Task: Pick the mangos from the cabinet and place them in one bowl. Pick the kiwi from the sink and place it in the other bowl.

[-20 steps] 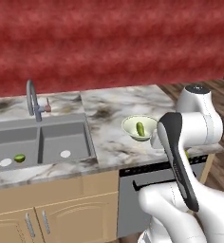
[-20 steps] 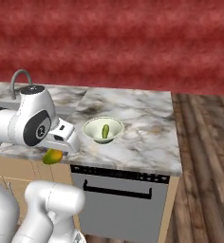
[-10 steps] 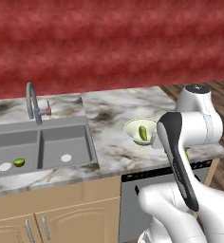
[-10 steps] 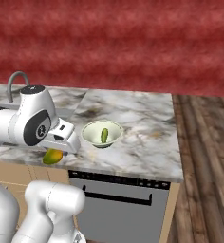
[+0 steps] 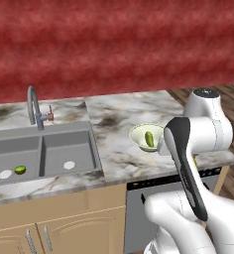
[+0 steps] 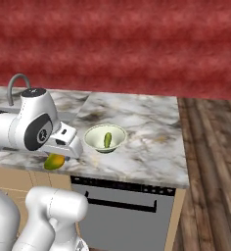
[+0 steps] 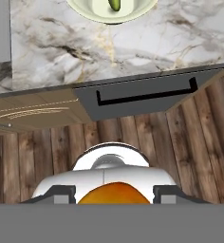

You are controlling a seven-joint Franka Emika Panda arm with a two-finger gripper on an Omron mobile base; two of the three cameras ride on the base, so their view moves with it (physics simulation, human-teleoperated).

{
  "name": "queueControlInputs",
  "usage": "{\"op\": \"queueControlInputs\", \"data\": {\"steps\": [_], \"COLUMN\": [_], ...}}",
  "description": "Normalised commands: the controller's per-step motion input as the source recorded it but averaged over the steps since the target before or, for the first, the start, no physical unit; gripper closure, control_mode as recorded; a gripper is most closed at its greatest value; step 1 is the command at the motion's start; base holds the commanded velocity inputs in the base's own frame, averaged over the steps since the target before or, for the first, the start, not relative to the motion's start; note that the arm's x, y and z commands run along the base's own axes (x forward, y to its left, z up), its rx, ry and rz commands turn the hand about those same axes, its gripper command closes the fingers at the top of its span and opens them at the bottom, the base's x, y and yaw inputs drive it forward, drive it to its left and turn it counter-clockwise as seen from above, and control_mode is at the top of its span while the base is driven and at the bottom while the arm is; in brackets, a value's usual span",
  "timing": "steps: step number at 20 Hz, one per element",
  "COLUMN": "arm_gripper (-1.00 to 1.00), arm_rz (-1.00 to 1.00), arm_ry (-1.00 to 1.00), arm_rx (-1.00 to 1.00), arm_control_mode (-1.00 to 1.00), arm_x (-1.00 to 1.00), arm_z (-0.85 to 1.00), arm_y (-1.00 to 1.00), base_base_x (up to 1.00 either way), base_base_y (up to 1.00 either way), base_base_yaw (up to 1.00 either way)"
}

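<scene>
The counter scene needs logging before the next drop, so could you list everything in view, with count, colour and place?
Cream bowl: one, pale cream, on the marble counter above the dishwasher.
Cucumber: one, green, lying inside the cream bowl.
Yellow-orange mango: one, yellow-orange with green, held at the gripper in front of the counter edge.
Kiwi: one, bright green, in the left sink basin beside a white drain.
Sink: one, grey, double basin, set in the counter.
Faucet: one, steel, behind the sink.
Counter: one, marbled white-grey.
Dishwasher: one, grey, black handle, below the counter.
Gripper: one, closed on the yellow-orange mango.
</scene>
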Motion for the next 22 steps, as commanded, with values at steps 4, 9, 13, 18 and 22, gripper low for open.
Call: {"op": "queueControlInputs", "data": {"steps": [4, 9, 13, 18, 22], "arm_gripper": [1.00, 1.00, 1.00, 1.00, 1.00], "arm_rz": [0.00, 0.01, 0.01, 0.00, 0.00], "arm_ry": [0.00, 0.00, 0.00, 0.01, 0.00], "arm_rx": [0.00, 0.00, -0.09, -0.05, 0.00], "arm_control_mode": [1.00, -1.00, -1.00, -1.00, -1.00], "arm_x": [0.00, 0.02, 0.09, 0.42, 0.32], "arm_z": [0.00, 0.03, 0.30, 0.55, 0.57], "arm_y": [0.00, 0.00, 0.04, -0.02, 0.00], "base_base_x": [0.00, 0.00, 0.00, 0.00, 0.00], "base_base_y": [0.00, 0.00, 0.00, 0.00, 0.00], "base_base_yaw": [0.00, 0.00, 0.00, 0.00, 0.00]}}
